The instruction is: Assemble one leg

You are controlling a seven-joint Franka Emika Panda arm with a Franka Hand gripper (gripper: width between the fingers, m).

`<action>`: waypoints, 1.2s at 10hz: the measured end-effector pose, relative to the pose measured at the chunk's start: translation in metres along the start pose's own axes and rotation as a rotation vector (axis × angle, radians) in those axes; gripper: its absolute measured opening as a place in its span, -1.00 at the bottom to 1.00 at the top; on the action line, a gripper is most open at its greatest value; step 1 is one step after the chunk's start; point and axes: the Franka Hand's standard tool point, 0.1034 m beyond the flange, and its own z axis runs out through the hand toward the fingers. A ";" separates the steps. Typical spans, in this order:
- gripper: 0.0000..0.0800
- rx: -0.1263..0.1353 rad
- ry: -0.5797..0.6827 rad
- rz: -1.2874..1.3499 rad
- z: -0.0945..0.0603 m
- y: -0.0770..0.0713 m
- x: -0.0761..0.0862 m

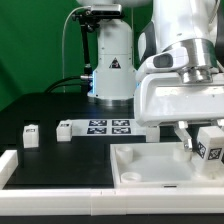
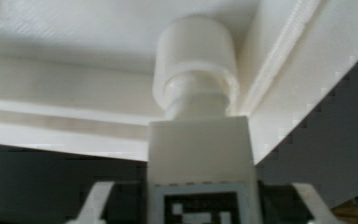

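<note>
Seemingly mid-insertion, the gripper [image 1: 200,138] was clamped on the leg [image 1: 209,147], its peg [image 2: 201,60] aimed into a tabletop [image 1: 138,168] corner; next it likely needed lowering squarely and twisting until seated.

The arm [image 1: 170,35] was seen rising from its base [image 1: 112,68] at the back and brought forward at the exterior view's right, with the wrist [image 1: 185,62] bent over so that the gripper [image 1: 200,142] was directed downward. Its broad white body was held level, and the light fingers [image 1: 187,137] were extended beneath it. The fingers were closed on the leg [image 1: 211,146], which was shown in the wrist view clamped between them by its tagged block, with its round end pointed away from the camera.
</note>
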 end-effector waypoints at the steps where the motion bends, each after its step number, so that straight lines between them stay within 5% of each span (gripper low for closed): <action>1: -0.27 -0.003 0.005 0.003 0.000 0.002 -0.003; 6: -0.27 -0.004 -0.034 0.004 0.001 0.003 -0.008; 7: -0.09 -0.002 -0.047 0.003 0.003 0.003 -0.010; 8: 0.39 -0.002 -0.048 0.001 0.003 0.003 -0.011; 12: 0.61 -0.002 -0.051 -0.002 0.003 0.003 -0.012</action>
